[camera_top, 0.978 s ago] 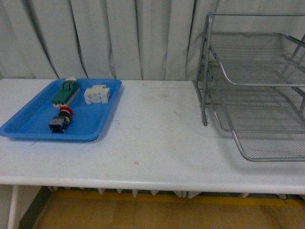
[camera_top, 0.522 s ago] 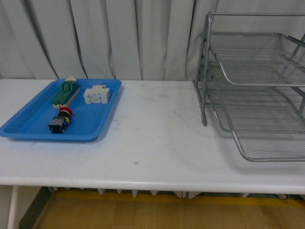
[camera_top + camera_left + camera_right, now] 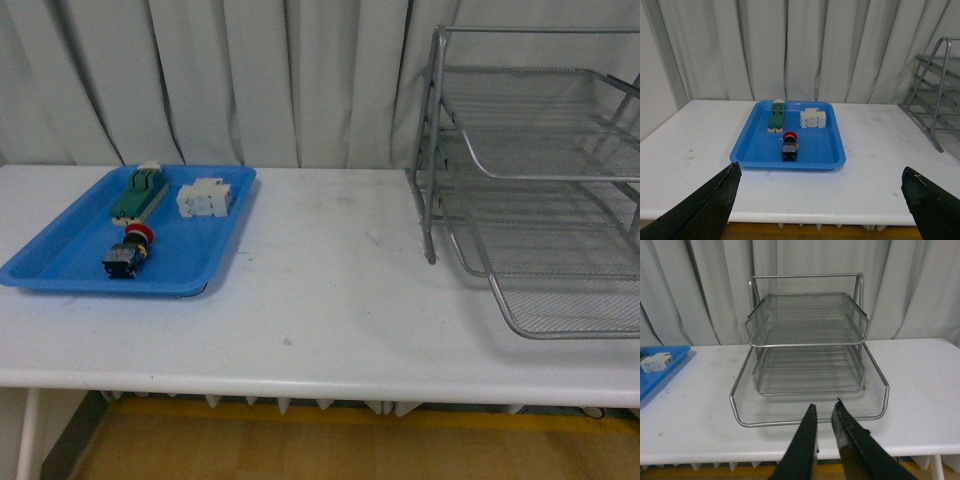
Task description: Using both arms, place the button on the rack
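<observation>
Button (image 3: 789, 146) lies out ahead of our left tool (image 3: 820, 170). That tool's two dark fingers (image 3: 705, 207) are spread wide and hold nothing. Our right tool (image 3: 825, 404) is narrow, its fingers almost together with only a slim gap between them, and it holds nothing either. It points toward the rack (image 3: 807, 345). In the right wrist view its tips line up with the front rim of the lowest tier, but we cannot tell how close they are to it.

Moving outward from the left tool, we see the button on its side in the front half of the blue tray (image 3: 60, 260). Its red cap faces the back and its black and blue body faces the tray's front edge. Just behind it, with a small gap, a green-and-beige block (image 3: 138, 193) lies lengthwise along the tray's back left. A white block (image 3: 204, 197) sits beside that one, to its right.

The tray rests on the left part of the white surface (image 3: 330, 290). The rack stands on the right part, well apart from the tray, and bare surface lies between them. The rack's two mesh tiers are stepped, with the lowest reaching furthest forward. A pale curtain (image 3: 250, 80) hangs behind everything.
</observation>
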